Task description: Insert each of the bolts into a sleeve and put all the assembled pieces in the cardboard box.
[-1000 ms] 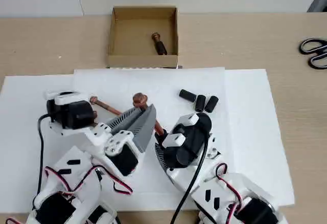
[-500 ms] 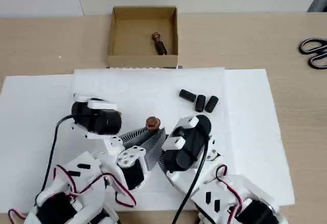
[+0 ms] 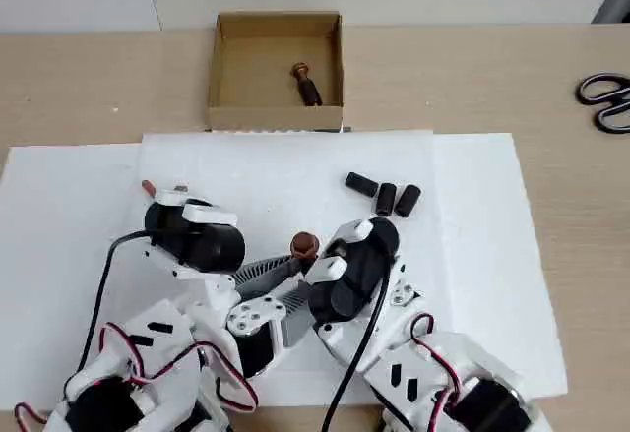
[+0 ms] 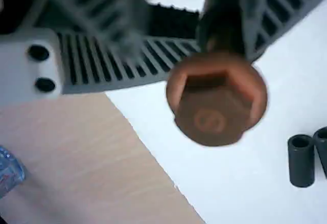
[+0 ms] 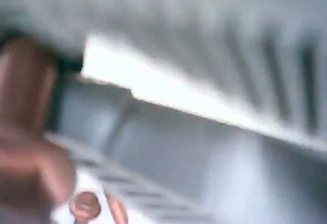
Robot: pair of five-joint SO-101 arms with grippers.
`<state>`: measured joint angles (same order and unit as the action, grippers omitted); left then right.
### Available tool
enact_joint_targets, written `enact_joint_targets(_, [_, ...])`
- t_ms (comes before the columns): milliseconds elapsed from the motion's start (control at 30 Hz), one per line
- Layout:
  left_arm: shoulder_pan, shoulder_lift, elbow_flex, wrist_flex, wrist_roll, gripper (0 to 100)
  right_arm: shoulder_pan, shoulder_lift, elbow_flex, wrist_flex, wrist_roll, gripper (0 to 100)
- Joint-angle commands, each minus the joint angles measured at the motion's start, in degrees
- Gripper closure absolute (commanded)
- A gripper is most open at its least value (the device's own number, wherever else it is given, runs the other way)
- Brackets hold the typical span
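The left gripper [image 3: 295, 263] has let go of the bolt [image 3: 303, 246], head up, well short of the cardboard box [image 3: 276, 117], its shank already in the sleeve that the right gripper holds. Three loose sleeves [image 3: 385, 197] lie nearer the box; one finished piece [image 3: 307, 85] sits inside it.

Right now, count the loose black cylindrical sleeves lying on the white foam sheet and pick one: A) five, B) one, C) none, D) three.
D: three black cylindrical sleeves lie close together on the white foam sheet, on the side nearer the cardboard box.
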<state>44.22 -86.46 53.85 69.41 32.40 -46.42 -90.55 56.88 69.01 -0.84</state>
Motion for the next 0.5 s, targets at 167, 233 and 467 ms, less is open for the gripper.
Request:
enact_joint_targets(167, [1.8,0.3,0.2,2.1,-2.6,77,0.2,-0.2,-0.7,-1.4,0.4,99.5])
enact_joint_targets(233, [-0.4,0.4,-0.5,2.0,-4.3,77,0.2,-0.2,-0.7,-1.4,0.4,99.5])
enact_joint_targets(467, [-8.7,2.2,-1.9,2.1,-11.3,77,0.2,-0.2,0.5,-1.8,0.4,99.5])
